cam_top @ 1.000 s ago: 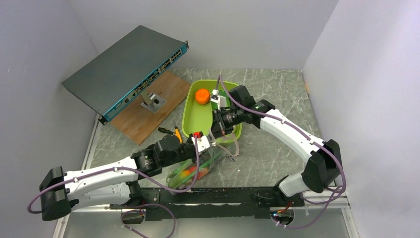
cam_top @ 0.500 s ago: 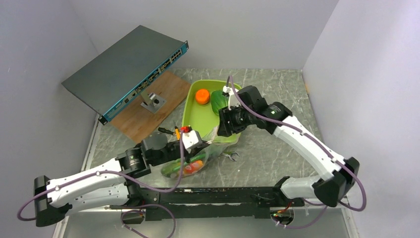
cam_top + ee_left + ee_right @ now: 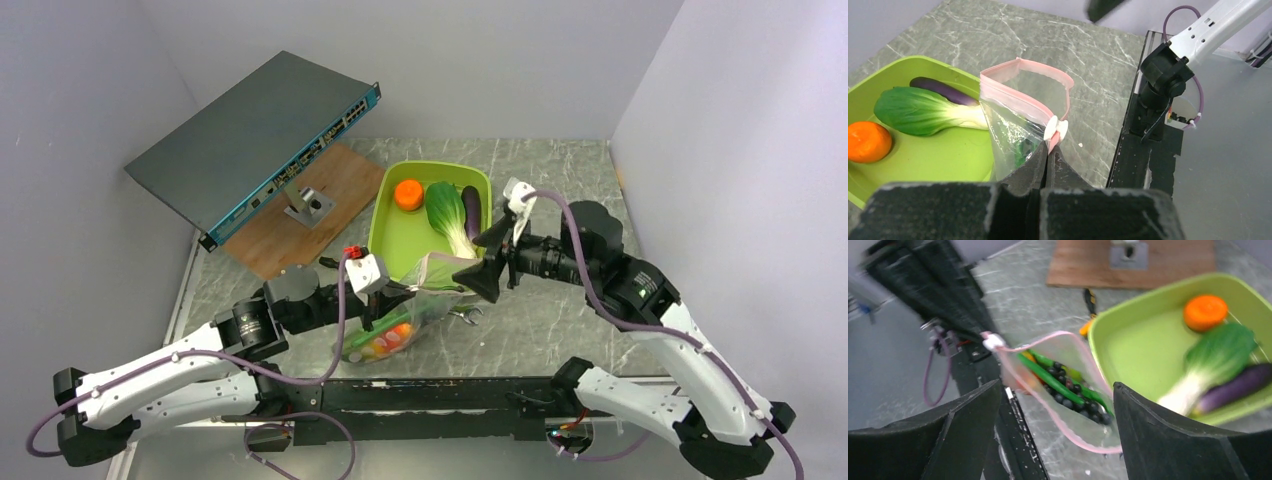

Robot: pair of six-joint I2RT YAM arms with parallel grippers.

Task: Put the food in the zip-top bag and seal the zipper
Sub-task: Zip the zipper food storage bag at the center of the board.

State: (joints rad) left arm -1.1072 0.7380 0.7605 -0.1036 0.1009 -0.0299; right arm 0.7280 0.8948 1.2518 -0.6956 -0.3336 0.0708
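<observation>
Currently the left gripper [image 3: 1048,150] is clenched on the zip-top bag [image 3: 1008,135], with both fingertips pinching the corner of the pink zipper [image 3: 1003,92] just beside its white slider tab. The bag hangs from this grip with its mouth held up and spread into an open loop. Its lower body rests on the table [image 3: 560,180], just in front of the near edge of the green tub [image 3: 395,235].

Inside the bag, long, thin green vegetables [image 3: 1048,377] and a cluster of dark grapes [image 3: 1073,390] show through the clear plastic. Other coloured pieces lie beneath them and cannot be identified.

The right gripper [image 3: 1057,385] is released, jaws spread wide and holding nothing. It hovers above the table, level with the bag's mouth and facing it from the right.

Three food items lie in the tub:
- the orange [image 3: 407,194] at the far end;
- the bok choy [image 3: 447,210] beside it;
- the eggplant [image 3: 470,205] along the right wall, touching the bok choy.

A wrench [image 3: 468,317] lies on the table next to the bag.
</observation>
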